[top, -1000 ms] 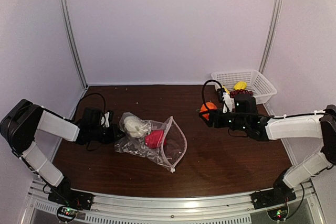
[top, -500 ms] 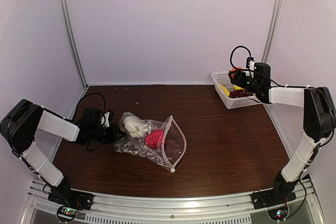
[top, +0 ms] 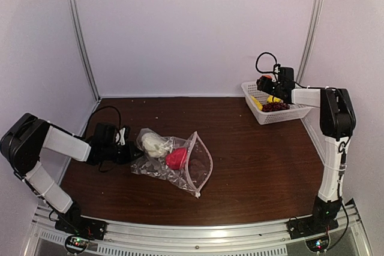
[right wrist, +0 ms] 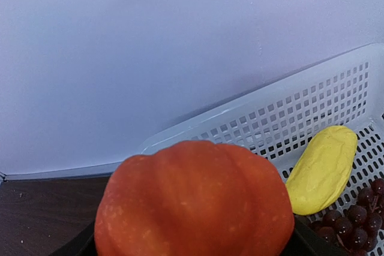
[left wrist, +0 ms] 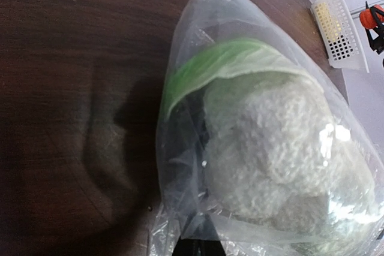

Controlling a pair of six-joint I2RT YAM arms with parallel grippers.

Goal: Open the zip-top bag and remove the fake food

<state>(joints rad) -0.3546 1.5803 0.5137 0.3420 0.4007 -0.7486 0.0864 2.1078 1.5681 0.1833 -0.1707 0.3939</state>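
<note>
The clear zip-top bag (top: 174,163) lies on the left half of the table, its pinkish zip strip (top: 203,166) facing right. Inside it are a white cauliflower piece (top: 155,145) with a green leaf (left wrist: 216,64) and a red piece (top: 176,158). My left gripper (top: 131,151) is shut on the bag's closed left end, plastic pinched between its jaws. My right gripper (top: 264,82) holds an orange toy pumpkin (right wrist: 195,202) just above the back-left part of the white mesh basket (top: 303,111). A yellow piece (right wrist: 324,169) and dark grapes (right wrist: 354,214) lie in the basket.
The basket stands at the back right corner against the wall. A metal frame post (top: 312,28) rises right behind it. The right arm is stretched far back along the right wall. Dark wood table (top: 258,160) lies between bag and basket.
The right arm has carried the orange pumpkin from mid-table back and right to the basket. The left gripper and the bag have stayed still.
</note>
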